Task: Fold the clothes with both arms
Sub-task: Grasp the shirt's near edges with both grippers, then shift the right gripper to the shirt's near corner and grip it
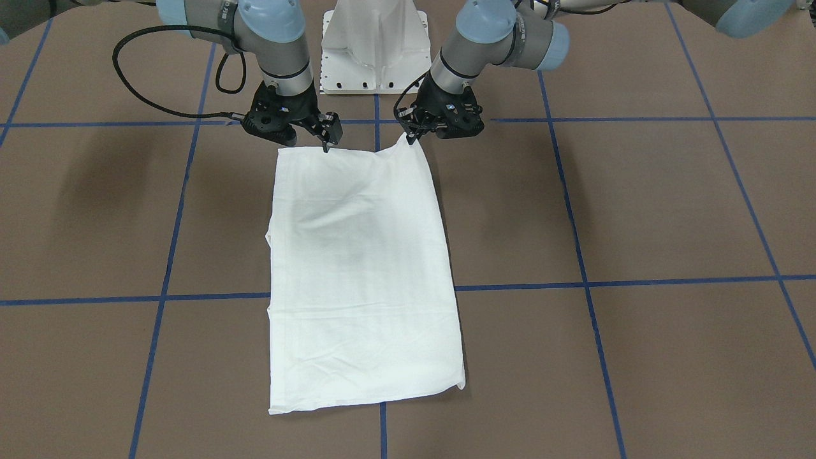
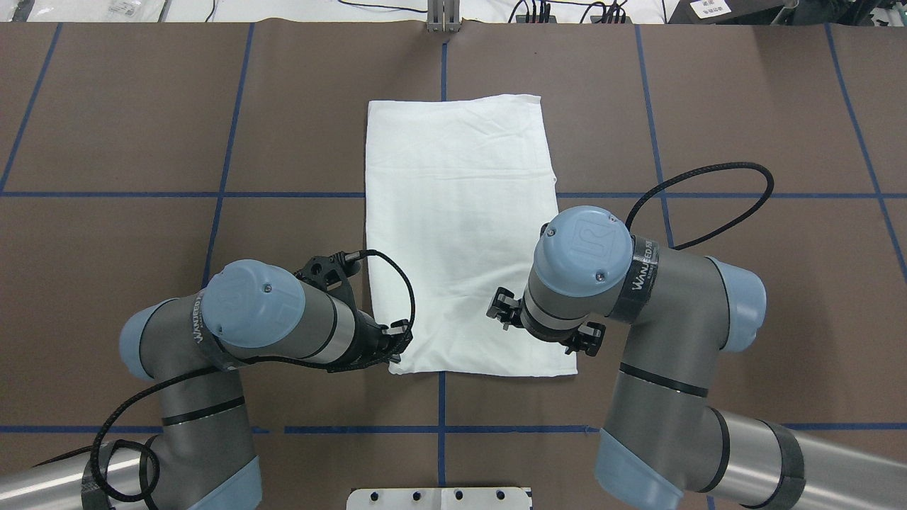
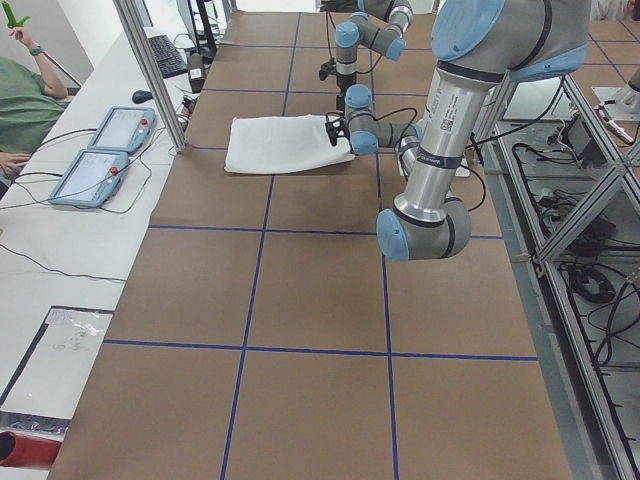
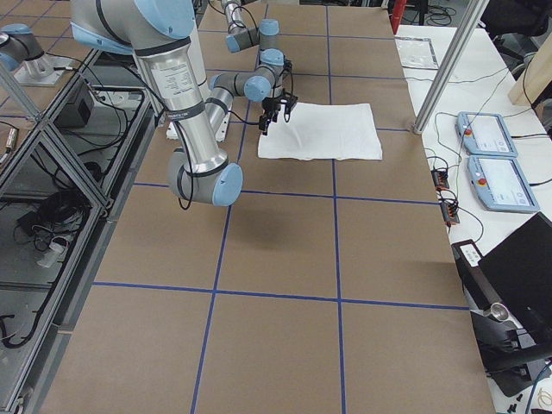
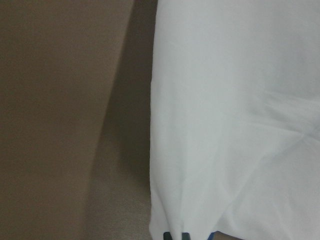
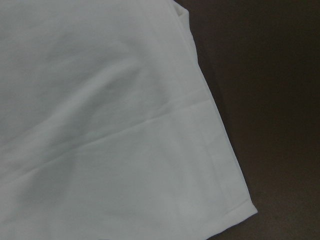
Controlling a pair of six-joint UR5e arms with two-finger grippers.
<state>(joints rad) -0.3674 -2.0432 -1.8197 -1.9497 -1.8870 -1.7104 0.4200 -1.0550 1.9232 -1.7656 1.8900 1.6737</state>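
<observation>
Currently the white T-shirt [image 1: 363,274] lies folded into one long rectangle on the brown surface [image 1: 637,210]. Its short end nearest the robot sits just in front of the white pedestal base [image 1: 376,44], and its length runs away from the robot across the blue tape lines [image 1: 637,119] of the grid. No print, collar or sleeve shows on the upper face, only soft creases and a fold ridge across the far part.

Both arms reach down to the two corners of the near end. The left arm [image 1: 497,38] brings the left claw [image 1: 411,139] to its own-side corner, and the claw is closed on it: the cloth rises there into a small peak off the surface. In the left wrist view two dark fingertips [image 5: 172,235] stand close together at the bottom edge with the fabric gathered at them.

The right arm [image 1: 268,32] sets the right claw [image 1: 326,146] above the other near corner, its tip not yet touching the shirt's edge. That corner lies almost flat, and this claw is wide open with no cloth between its fingers. From overhead its two fingers show apart, and the right wrist view gives only white cloth and one corner against the dark surface.

The rest of the shirt lies flat, its far end well apart from both claws
</observation>
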